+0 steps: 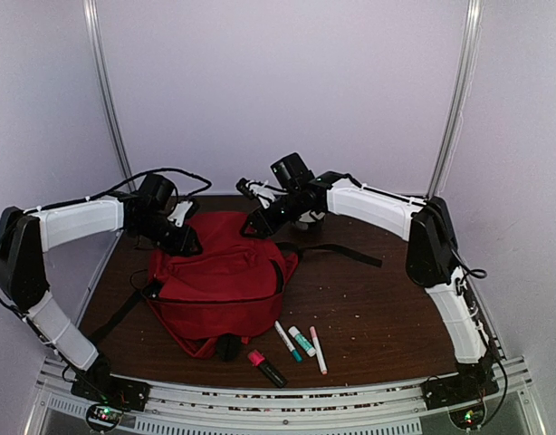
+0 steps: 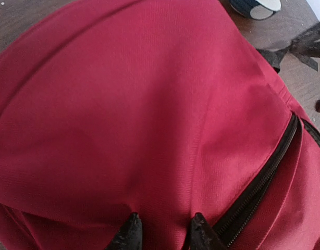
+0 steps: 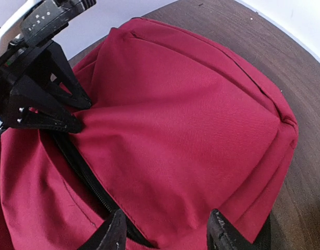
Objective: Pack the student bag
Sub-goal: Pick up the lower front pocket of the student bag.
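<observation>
The large soft red fabric backpack (image 1: 219, 281) lies on the dark wooden surface (image 1: 378, 308) (left of the middle). The left fingers (image 2: 130, 234) touch its cloth, grasping or not I cannot tell; the right fingers (image 3: 114, 234) stand released over its edge.

The student bag (image 1: 219, 281) is red all over, with a fine woven look up close; its zip (image 2: 256, 190) is black, and so are its straps (image 1: 337, 251); the surface (image 1: 396, 308) is dark brown with tiny pale specks; the left hand (image 1: 181, 241) and right hand (image 1: 257, 224) are black; the arms (image 1: 79, 222) are white and black; one marker (image 1: 267, 367) is pink and black; three pens (image 1: 301, 341) are white with green or pink bits; the walls (image 1: 287, 91) are pale lilac.
</observation>
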Robot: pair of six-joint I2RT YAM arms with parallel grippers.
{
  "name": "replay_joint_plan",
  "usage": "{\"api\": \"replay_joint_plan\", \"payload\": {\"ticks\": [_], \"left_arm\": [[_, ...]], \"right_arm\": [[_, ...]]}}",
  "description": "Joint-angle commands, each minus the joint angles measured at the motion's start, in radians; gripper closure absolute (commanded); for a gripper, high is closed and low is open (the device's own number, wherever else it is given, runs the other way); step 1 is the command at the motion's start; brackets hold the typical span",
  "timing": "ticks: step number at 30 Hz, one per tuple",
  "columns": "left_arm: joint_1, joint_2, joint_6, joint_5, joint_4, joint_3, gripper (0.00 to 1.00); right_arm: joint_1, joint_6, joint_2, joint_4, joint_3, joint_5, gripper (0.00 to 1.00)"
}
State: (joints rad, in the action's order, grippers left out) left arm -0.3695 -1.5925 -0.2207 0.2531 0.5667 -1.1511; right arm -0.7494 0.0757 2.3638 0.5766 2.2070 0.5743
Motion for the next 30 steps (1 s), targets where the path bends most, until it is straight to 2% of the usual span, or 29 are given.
{"api": "replay_joint_plan", "payload": {"ticks": [1, 10, 17, 26, 30], "left_arm": [[-0.035, 0.053, -0.024, 0.046, -0.060, 0.045, 0.66], [-0.138, 0.127, -0.105, -0.015, -0.100, 0.164, 0.67], [-0.189, 0.286, -0.225, -0.088, -0.102, 0.277, 0.67], [-0.187, 0.523, -0.279, -0.307, 0.085, 0.292, 0.60], [-0.186, 0.566, -0.204, -0.348, 0.122, 0.260, 0.56]], "right_arm": [[-0.036, -0.030, 0.044, -0.012, 0.057, -0.060, 0.46], [-0.088, 0.124, 0.033, 0.038, 0.000, 0.011, 0.46], [-0.149, 0.290, -0.044, 0.083, -0.148, -0.077, 0.47], [-0.165, 0.278, -0.090, 0.047, -0.220, -0.087, 0.49], [-0.161, 0.282, -0.135, 0.064, -0.221, -0.073, 0.49]]}}
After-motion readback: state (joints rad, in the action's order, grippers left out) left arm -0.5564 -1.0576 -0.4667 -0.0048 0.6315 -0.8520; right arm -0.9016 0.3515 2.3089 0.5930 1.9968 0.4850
